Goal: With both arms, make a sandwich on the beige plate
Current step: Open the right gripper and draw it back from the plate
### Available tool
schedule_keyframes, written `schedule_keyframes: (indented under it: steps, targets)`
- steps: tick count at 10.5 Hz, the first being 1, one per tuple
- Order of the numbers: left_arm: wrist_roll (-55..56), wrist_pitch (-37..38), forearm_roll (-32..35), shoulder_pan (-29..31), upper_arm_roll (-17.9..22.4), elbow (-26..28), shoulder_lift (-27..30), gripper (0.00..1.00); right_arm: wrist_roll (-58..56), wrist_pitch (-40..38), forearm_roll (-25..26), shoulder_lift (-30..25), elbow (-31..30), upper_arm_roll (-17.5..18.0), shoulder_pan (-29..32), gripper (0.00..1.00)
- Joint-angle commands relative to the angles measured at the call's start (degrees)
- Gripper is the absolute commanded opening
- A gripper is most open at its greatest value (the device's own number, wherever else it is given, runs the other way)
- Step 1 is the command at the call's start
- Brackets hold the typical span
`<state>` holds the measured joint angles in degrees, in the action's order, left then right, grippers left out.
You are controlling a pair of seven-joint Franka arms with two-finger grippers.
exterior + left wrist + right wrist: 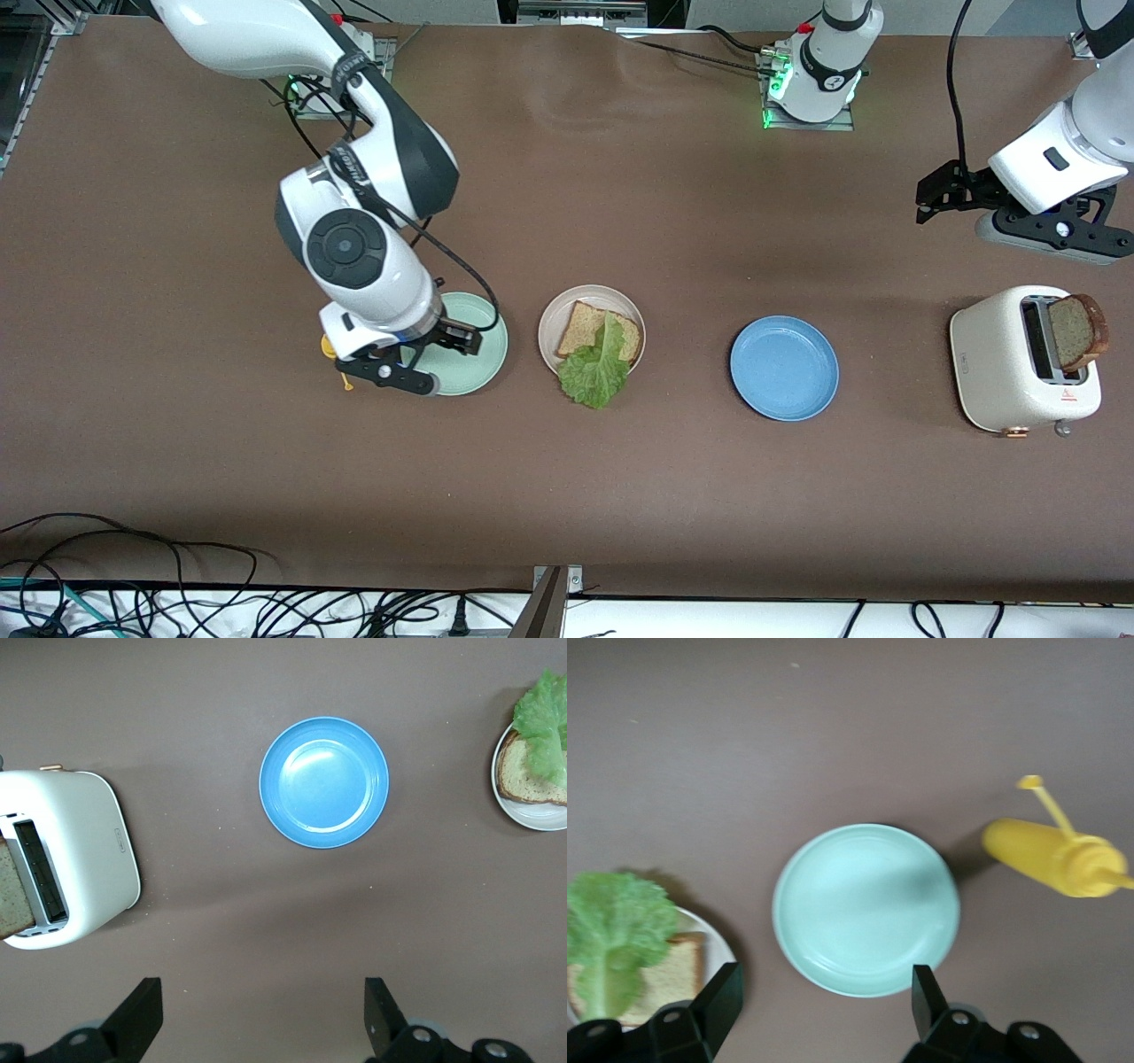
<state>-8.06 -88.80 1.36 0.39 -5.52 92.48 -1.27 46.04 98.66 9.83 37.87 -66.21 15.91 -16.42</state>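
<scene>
The beige plate sits mid-table and also shows in the wrist views. On it lies one brown bread slice. A green lettuce leaf rests on the slice and hangs over the rim toward the front camera. A second bread slice sticks out of the toaster. My right gripper hovers open and empty over the mint-green plate. My left gripper hangs open and empty above bare table near the toaster.
A blue plate lies between the beige plate and the toaster. A yellow squeeze bottle lies beside the mint-green plate, toward the right arm's end, partly hidden under the right gripper. Cables run along the table's front edge.
</scene>
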Motion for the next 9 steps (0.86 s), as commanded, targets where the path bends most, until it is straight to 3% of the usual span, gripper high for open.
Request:
schedule_keyframes:
  steps: [1,4,6,7,9]
  targets:
    - [-0.3,-0.1,-0.6,0.7,-0.7,0.6,1.2,1.0,-2.4,-3.9,-1.0,-3.9,-4.9,-1.3,2.2,0.88]
    - [-0.4,-0.1,-0.9,0.7,-0.7,0.5,1.3,1.0,-4.3,-4.1,-0.7,-7.5,-5.0,-1.9,3.1,0.94]
    - [-0.3,0.3,-1.5,0.6,-0.7,0.3,1.3,1.0,-11.3,-5.5,-1.2,-11.7,-7.5,-2.5,5.3,1.0]
    - [-0.3,0.9,-1.6,0.7,-0.7,0.2,0.9,1.0,-13.4,-5.1,-1.2,-14.9,-10.8,-2.6,6.7,1.0]
    - [0.0,0.9,-1.6,0.6,-0.7,0.0,0.8,1.0,-23.4,0.8,-3.4,-24.6,-23.5,-2.6,10.2,1.0]
